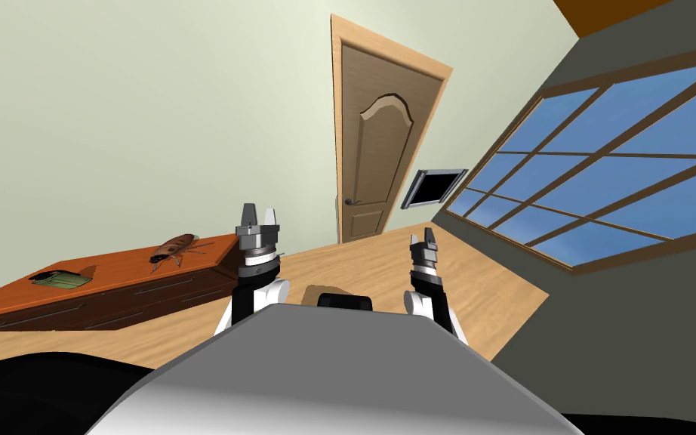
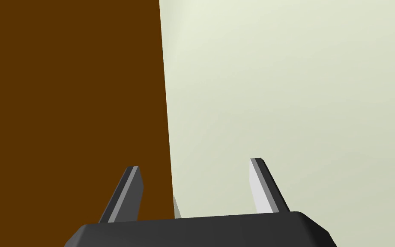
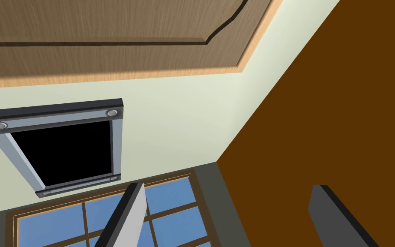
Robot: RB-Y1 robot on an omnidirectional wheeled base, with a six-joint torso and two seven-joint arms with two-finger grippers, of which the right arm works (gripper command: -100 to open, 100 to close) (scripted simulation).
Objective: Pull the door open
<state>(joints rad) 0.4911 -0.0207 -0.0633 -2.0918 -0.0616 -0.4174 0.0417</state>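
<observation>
Wood-brown door [image 1: 380, 151], panelled with an arched top panel, shut in its paler frame on the far wall. It stands ahead of me, well apart from both arms, across the plank floor [image 1: 369, 260]. Its long axis is upright; the lean in the head view is the camera's roll.

Red-brown low cabinet [image 1: 112, 283] against the wall to my left, off the line to the door.

Left gripper [image 1: 259, 211] and right gripper [image 1: 423, 239] are both raised before the chest. Left fingers [image 2: 261, 184] spread, nothing between them. Right fingers [image 3: 132, 210] spread, also empty, aimed up past the door, toward the corner where the walls meet the ceiling.

Handle [image 1: 352, 202]: small, dark, at the door's left edge about mid-height. Hinges judged to be on the right side.

Key relation: the handle lies forward of both sets of fingers, between the two grippers' lines. The right gripper is slightly the closer, though the margin is too small to decide on.

Judgement: approach stage. The base must close in before either arm can reach. The leaf will swing toward me from its left edge, so stand clear of that arc.
</observation>
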